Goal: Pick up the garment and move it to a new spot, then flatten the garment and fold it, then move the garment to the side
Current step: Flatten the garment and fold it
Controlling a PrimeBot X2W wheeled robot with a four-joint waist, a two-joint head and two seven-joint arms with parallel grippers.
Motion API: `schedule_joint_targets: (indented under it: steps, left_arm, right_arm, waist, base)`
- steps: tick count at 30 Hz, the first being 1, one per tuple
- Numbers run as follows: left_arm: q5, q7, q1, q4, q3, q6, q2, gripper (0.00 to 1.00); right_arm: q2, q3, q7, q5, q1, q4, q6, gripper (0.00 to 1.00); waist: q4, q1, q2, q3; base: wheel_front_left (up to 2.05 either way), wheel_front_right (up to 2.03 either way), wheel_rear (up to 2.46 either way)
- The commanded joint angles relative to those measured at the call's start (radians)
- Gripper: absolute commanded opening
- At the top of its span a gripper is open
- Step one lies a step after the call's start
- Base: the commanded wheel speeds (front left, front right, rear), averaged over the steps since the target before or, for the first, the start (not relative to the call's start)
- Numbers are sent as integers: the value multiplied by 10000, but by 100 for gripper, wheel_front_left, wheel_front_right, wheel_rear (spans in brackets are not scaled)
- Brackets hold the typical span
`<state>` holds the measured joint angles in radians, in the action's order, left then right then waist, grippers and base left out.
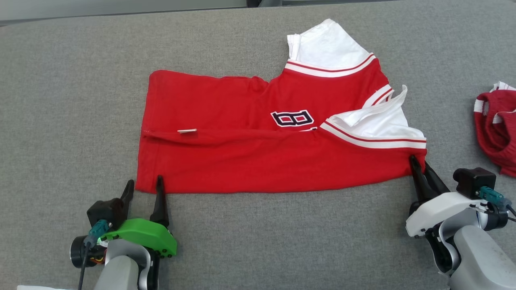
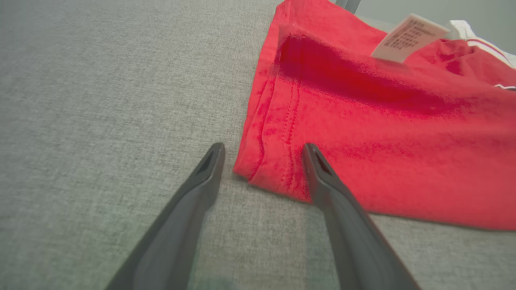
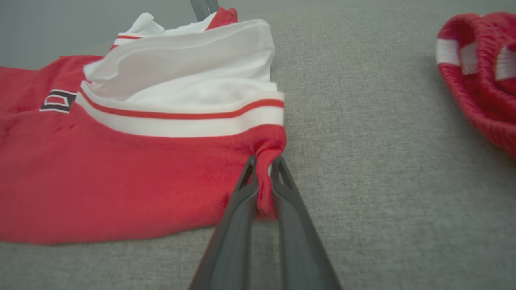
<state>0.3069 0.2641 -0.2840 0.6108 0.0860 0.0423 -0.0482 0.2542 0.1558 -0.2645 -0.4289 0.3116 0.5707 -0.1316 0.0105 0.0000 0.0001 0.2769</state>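
A grey cloth-covered table (image 1: 60, 100) carries a red-and-white shirt (image 1: 242, 161) spread mid-surface, and a crumpled red knit (image 1: 498, 129) lies well apart near its right edge.

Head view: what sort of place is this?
Likely a lab bench for practising clothes folding: a grey fabric-covered table, a red-and-white short-sleeved jersey laid out on it, and a second red-and-white knitted garment lying aside.

A bench covered in coarse, grey woven fabric (image 1: 250, 241) spans the head view. It is evenly lit, with only soft, faint shadows. Its far edge runs along the top, rising slightly towards the right. Beyond that edge, at the left, lies a pale grey-green band (image 1: 121, 6), either floor or wall, too blurred to tell. A dark grey narrow upright (image 1: 258, 2) stands past the far edge near its middle.
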Motion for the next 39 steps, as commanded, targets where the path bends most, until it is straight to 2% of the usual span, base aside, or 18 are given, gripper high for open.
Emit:
schedule_joint_targets:
  steps: [1,7,8,9,15,21,28,39]
  left_arm:
    - [51,-3,-117,78,-7,-23,-47,100]
    - [261,-24,-348,590,233,-11,-41,100]
    - [287,-24,-382,644,286,39,-39,17]
    - [296,-26,-390,687,361,113,-33,0]
    - [405,-10,-165,168,398,368,-39,0]
    - [171,-4,381,-513,79,491,-47,0]
    - [-285,-3,1470,-255,-398,619,-53,0]
    - [-209,-4,2845,411,-916,739,-64,0]
  right_arm:
    - [44,15,6,-62,-49,-56,18,0]
    - [95,51,4,-112,-62,-218,18,0]
    - [91,53,4,-118,-59,-222,18,0]
    - [88,54,4,-109,-55,-228,18,0]
    - [-12,-20,4,-148,-64,-132,17,0]
    - [-169,-64,4,-244,-176,147,17,0]
    - [-339,234,4,-389,-661,628,18,0]
    - [10,754,3,-1005,-2212,487,20,0]
  waist:
    - [-14,0,-1,43]
    - [-6,0,-1,176]
    - [1,0,-1,184]
    - [6,0,-1,189]
    - [71,0,-1,-108]
    - [70,0,-1,-1104]
    - [-91,0,-1,-2692]
    - [-211,0,-1,-3373]
  base:
    - [0,0,0]
    - [0,0,0]
    - [0,0,0]
    - [0,0,0]
    - [0,0,0]
    - [0,0,0]
    - [0,0,0]
    - [0,0,0]
